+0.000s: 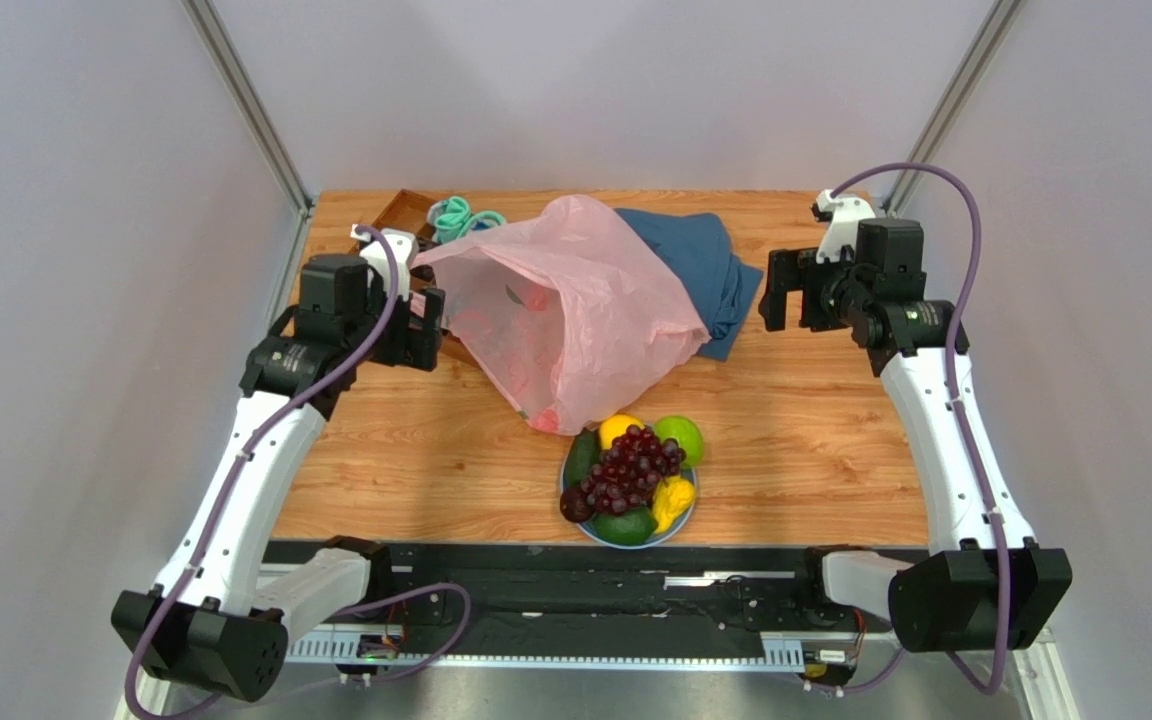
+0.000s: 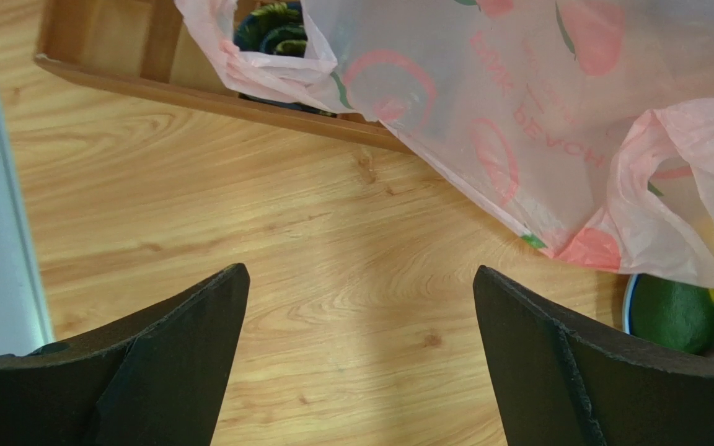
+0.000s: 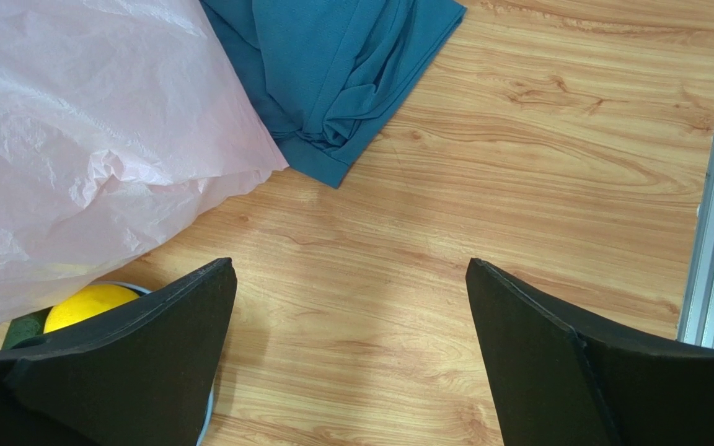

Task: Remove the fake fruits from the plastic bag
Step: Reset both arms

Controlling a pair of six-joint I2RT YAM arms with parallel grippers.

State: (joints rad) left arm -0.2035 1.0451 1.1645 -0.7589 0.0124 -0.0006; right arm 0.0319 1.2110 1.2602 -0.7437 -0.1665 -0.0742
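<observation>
Found the plastic bag (image 1: 582, 300) slumped across the upper middle of the overhead view, crumpled and translucent pink, one edge draped over a wooden tray (image 1: 402, 210) holding teal socks (image 1: 455, 218) at the upper left, the opposite side overlapping a dark blue cloth (image 1: 702, 263). Saw the fake fruits (image 1: 630, 480) heaped on a plate (image 1: 687, 513) in the lower middle, just below the bag's near corner: a yellow citrus (image 1: 620, 431) and lime-green apple (image 1: 680, 438) at the back, a purple grape bunch (image 1: 630, 468) on top, one avocado (image 1: 582, 455) on the left, another at the front, a yellow pear (image 1: 672, 500) on the right. Could not tell whether any fruit lay inside the bag.

Noted the left end effector (image 1: 425, 308) at the bag's left edge, fingers spread wide over bare tabletop (image 2: 333, 279), pinching nothing. Noted the right end effector (image 1: 778, 293) at centre right, beside the cloth and clear of the bag, likewise spread wide and holding nothing, with the citrus peeking out at the lower left of its wrist view.
</observation>
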